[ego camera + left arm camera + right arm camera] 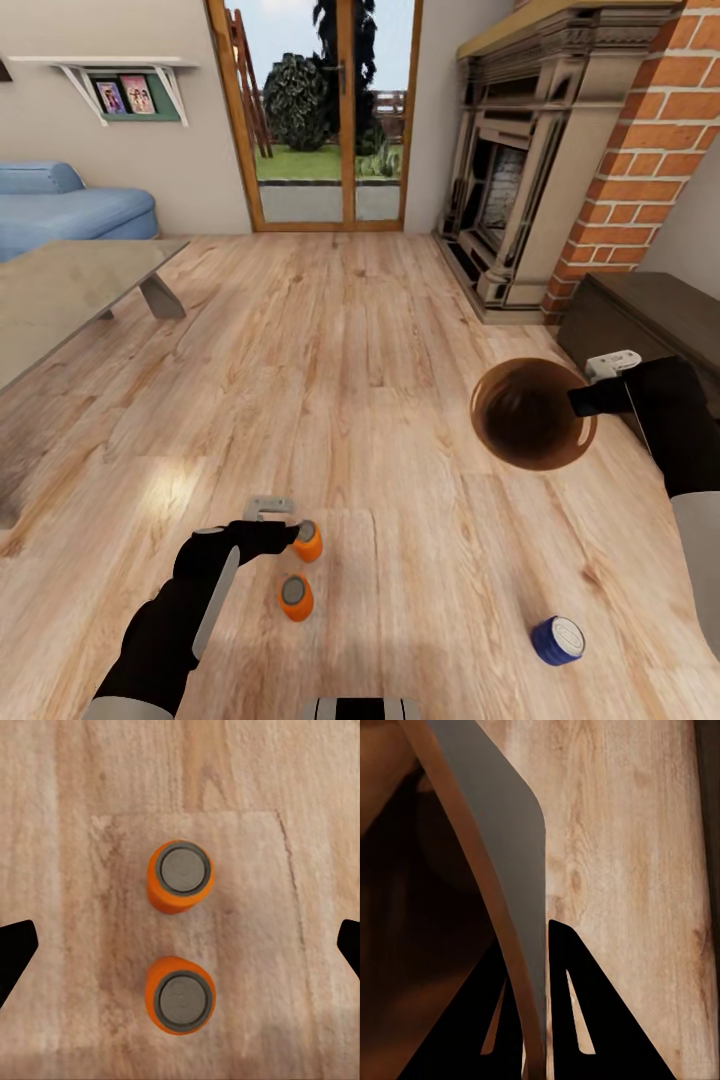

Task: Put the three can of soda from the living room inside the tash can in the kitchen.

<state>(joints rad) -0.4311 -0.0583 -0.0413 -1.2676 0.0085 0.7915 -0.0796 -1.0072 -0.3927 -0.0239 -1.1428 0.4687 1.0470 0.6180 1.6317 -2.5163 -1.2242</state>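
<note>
Two orange cans (181, 875) (182, 996) stand upright on the floor (380, 380), directly below our left gripper (272, 512), whose jaws are spread wide above them; we judge this the nearer arm. Our right gripper (536, 1005) is clamped on the bin (530, 415) rim, with the blue can (556, 640) apart.

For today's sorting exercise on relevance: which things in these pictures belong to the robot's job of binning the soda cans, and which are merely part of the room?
Belong to the job:
- two orange soda cans, standing on the floor
- blue soda can
- copper-brown trash can, rim gripped by the right gripper
- left gripper, open above the orange cans

Just there:
- blue sofa
- low table
- brick fireplace
- dark cabinet
- glass door
</note>
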